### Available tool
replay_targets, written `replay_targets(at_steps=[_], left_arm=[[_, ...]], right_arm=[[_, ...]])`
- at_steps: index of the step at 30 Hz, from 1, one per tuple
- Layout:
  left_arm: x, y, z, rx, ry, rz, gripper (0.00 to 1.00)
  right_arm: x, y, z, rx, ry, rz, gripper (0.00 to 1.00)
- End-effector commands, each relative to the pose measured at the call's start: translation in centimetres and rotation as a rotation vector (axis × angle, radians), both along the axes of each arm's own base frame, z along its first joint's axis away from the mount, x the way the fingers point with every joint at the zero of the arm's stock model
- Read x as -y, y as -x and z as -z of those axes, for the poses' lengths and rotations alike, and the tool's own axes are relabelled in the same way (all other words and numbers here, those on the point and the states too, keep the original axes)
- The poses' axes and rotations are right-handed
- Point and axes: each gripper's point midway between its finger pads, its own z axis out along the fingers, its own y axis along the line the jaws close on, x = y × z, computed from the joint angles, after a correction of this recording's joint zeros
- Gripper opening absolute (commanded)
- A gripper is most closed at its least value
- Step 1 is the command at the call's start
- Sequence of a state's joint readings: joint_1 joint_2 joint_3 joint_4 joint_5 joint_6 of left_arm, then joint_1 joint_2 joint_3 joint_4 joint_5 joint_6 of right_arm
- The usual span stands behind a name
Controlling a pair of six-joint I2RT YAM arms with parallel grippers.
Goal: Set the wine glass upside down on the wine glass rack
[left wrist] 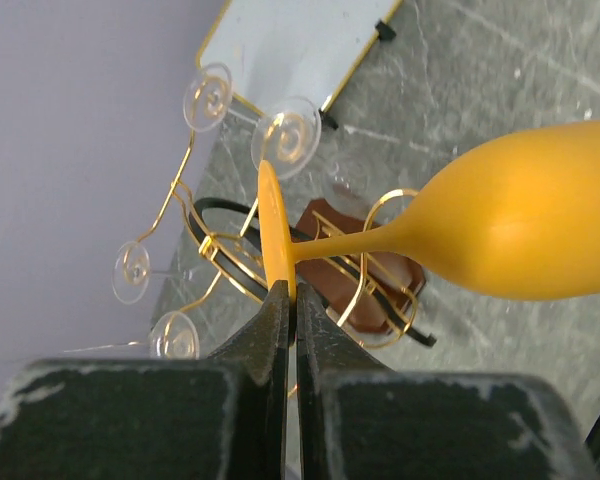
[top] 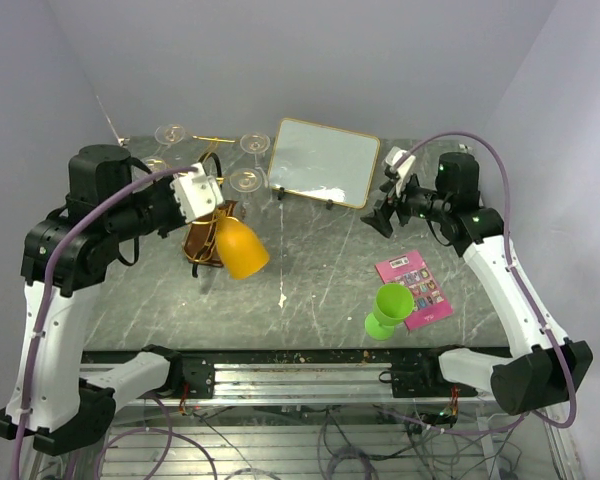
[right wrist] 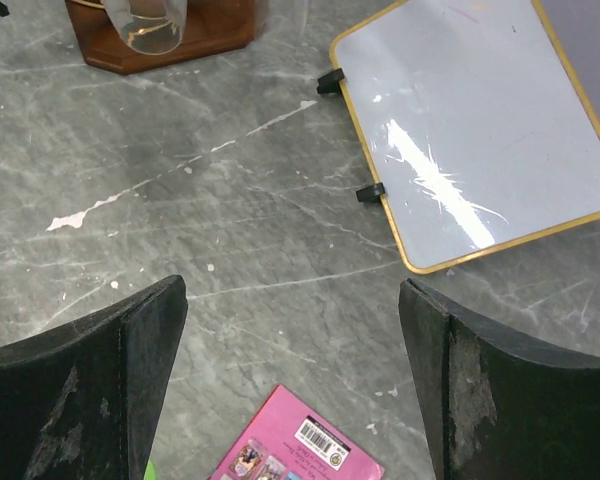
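**Orange glass clamped by its foot, over the rack**

Left gripper: jaws pinched tight on the disc foot of the orange, opaque wine glass. Stem near level, bowl out toward 5 o'clock from the fingers, above the oval base of the gold wire wine glass rack.

Rack at 10 o'clock on the grey marbled table. Clear stemmed glasses hang in its arms, feet up.

Right gripper: jaws spread wide, nothing between them, above bare table. Gold-framed white board at its 1 o'clock, pink booklet at 6.

Green plastic goblet at the table's 5 o'clock, touching the booklet.
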State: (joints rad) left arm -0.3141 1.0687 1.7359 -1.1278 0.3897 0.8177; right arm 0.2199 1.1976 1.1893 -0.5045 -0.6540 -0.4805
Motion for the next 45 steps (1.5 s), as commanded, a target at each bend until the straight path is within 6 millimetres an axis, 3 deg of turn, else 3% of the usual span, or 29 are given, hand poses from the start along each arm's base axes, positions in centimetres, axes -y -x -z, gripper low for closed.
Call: replay_targets(at_steps=[1, 8, 18, 24, 45], left_arm=[[-2.2, 1.9, 0.9, 0.040, -0.175, 0.040, 0.07], [-4.9, 2.6, 3.1, 0.022, -0.344, 0.012, 0.07], [-11.2, 0.6, 2.7, 0.051, -0.513, -0.302, 0.07], [-13.4, -0.6, 3.3, 0.046, -0.586, -0.418, 0.07], [-15.3, -5.3, 6.7, 0.051, -0.687, -0.570, 0.07]], right_arm=[[0.1, -0.2, -1.1, 0.071, -0.010, -0.003, 0.87], [0.6, 0.1, -0.4, 0.068, -0.011, 0.001, 0.87], [1.0, 0.2, 0.2, 0.060, -0.013, 0.004, 0.87], [1.2, 0.3, 0.3, 0.065, -0.012, 0.010, 0.88], [1.5, 0.3, 0.6, 0.062, -0.007, 0.012, 0.88]])
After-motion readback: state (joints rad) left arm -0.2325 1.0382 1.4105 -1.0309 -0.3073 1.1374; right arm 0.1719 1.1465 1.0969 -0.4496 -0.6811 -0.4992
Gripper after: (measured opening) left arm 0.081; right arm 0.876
